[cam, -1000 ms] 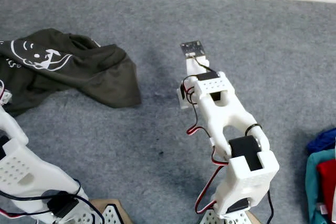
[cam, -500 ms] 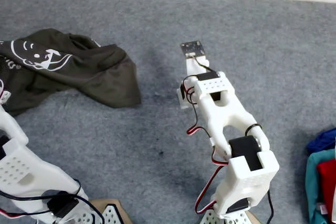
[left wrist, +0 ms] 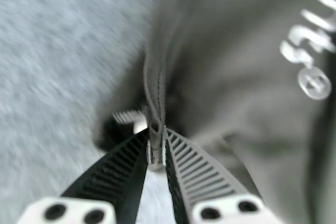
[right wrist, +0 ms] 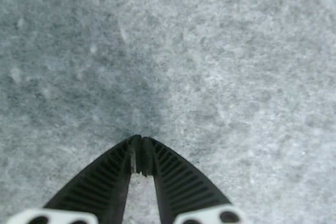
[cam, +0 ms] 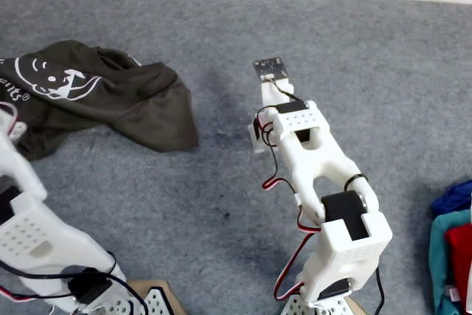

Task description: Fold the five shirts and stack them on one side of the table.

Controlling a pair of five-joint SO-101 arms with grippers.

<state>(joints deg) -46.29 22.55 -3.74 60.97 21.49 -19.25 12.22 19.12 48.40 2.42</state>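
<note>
My left tool [left wrist: 156,149] is clenched on a doubled hem edge of the dark shirt [cam: 110,101]. The shirt lies crumpled at the counter's [cam: 221,204] 10 o'clock, its long axis roughly 10-to-4, and one end runs off the 9 o'clock edge. My right tool [right wrist: 142,155] is clenched on nothing over bare counter near centre, well apart from the shirt, which lies toward 9 o'clock from it. The left arm is clearly nearer. The stack [cam: 451,245] of blue, teal and red shirts sits at the 4 o'clock edge. I judge the next step is spreading the shirt flat, so my right tool must release and travel toward 9.
</note>
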